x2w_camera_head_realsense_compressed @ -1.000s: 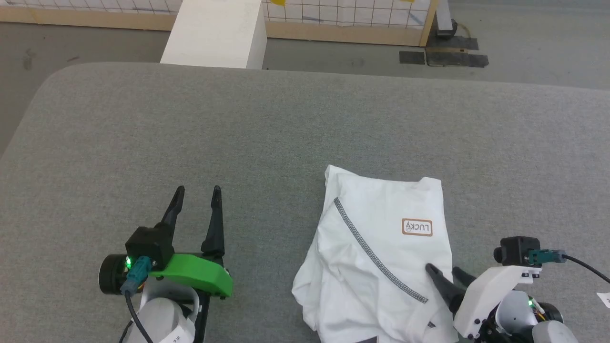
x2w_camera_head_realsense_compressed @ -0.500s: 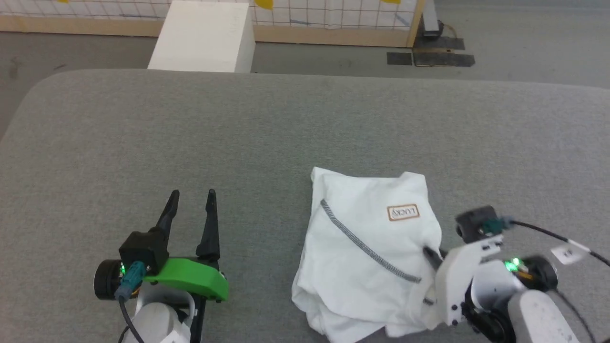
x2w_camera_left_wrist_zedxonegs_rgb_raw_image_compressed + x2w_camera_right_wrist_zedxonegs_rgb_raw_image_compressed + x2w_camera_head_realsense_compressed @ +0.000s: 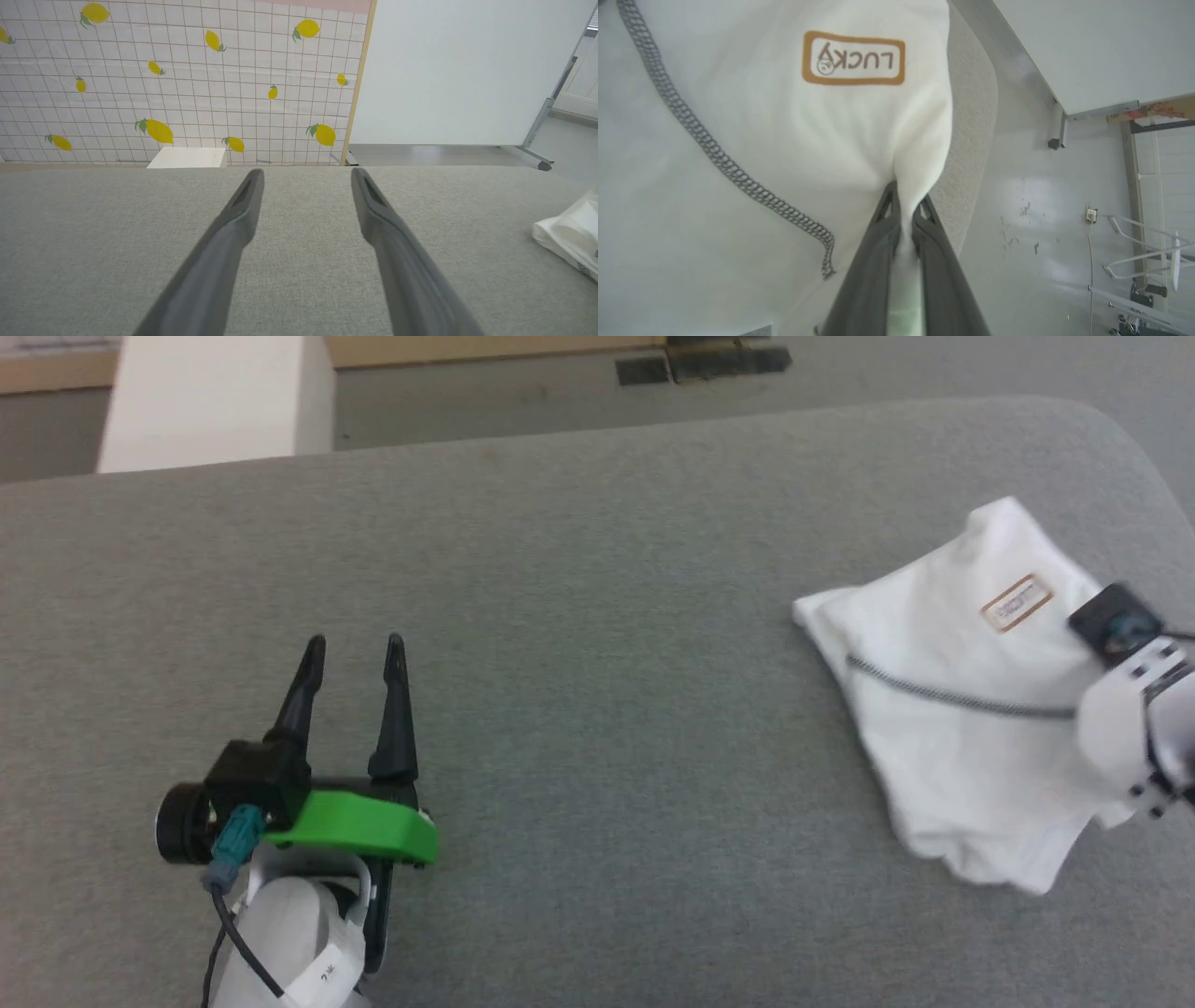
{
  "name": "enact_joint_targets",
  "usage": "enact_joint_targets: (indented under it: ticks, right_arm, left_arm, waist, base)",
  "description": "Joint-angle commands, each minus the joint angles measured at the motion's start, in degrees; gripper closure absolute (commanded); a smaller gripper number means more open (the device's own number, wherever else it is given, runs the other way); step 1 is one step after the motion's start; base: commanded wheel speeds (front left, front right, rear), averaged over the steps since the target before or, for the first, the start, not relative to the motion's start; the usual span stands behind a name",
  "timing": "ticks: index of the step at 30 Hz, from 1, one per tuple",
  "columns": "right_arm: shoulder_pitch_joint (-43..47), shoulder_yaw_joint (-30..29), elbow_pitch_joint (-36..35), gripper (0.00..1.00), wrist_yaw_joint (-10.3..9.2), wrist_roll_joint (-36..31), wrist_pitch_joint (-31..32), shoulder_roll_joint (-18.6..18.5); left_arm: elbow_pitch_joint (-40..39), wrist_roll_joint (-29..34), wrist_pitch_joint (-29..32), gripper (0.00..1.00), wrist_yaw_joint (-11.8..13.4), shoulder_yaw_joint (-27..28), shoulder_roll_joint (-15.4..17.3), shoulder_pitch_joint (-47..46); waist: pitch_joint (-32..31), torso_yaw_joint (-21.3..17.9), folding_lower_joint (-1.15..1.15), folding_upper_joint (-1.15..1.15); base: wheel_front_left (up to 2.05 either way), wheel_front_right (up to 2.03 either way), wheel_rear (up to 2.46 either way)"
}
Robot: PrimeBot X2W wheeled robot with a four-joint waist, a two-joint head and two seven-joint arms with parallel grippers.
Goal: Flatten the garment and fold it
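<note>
My right gripper (image 3: 906, 200) is pinched on a fold of the shirt (image 3: 738, 116). The two dark, tapered fingers lie almost together, with a thin ridge of white cloth squeezed up between them. From that pinch the fabric fans out in soft, smooth creases. It is thin, plain and matte white. A seam (image 3: 714, 154) of grey-and-white looped stitching runs diagonally across it like a fine chain. Above the pinch is a rounded rectangular label (image 3: 853, 58) with a brown border that reads LUCKY upside down from my wrist.

In the head view the shirt (image 3: 952, 728) is a bunched, roughly wedge-shaped heap on the right side of the table (image 3: 597, 569), near its rounded far corner. My pale right wrist housing overlaps its right edge. The table is covered in a grey, finely woven cloth with a slight nap.

My left gripper (image 3: 355, 642) is well apart from the shirt, over the left part of the table. Its long, pointed fingers are spread wide with nothing between them. Behind them are a glossy green bracket and a black camera block. Past those fingers (image 3: 243, 210) a corner of the shirt (image 3: 570, 233) shows at the far right. Beyond the table's far edge stand a white blocky box (image 3: 187, 157) and a gridded, lemon-printed screen (image 3: 177, 79).
</note>
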Motion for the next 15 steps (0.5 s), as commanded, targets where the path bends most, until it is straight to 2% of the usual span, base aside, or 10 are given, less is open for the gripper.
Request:
enact_joint_targets:
  ticks: [1,4,8,15]
  right_arm:
    - [-1.7,-0.4,1.5,1.00,-0.12,0.1,-1.1,-0.1]
    - [-4.6,-3.3,6.7,1.00,-0.12,-0.7,-3.8,-0.2]
    - [-7.7,-9.2,13.9,1.00,-0.12,-2.9,-7.8,1.6]
    - [-12.0,-19.2,23.3,1.00,-0.12,-8.2,-14.6,5.6]
  left_arm:
    - [-0.4,0.7,-0.3,0.00,0.4,0.2,0.0,-1.4]
    - [-0.8,1.8,-0.3,0.00,0.3,0.0,0.6,-3.0]
    - [-0.9,2.9,-0.2,0.00,0.2,-0.4,2.0,-5.3]
    - [-2.7,4.4,1.7,0.00,0.0,-1.2,4.0,-8.0]
  waist:
    - [6.4,-6.4,0.00,0.00]
    - [9.0,-8.5,0.00,0.00]
    - [12.2,-10.2,0.00,0.00]
    - [16.3,-10.6,0.00,0.00]
  base:
    - [0.00,0.00,0.00]
    - [0.00,0.00,0.00]
    - [0.00,0.00,0.00]
    - [0.00,0.00,0.00]
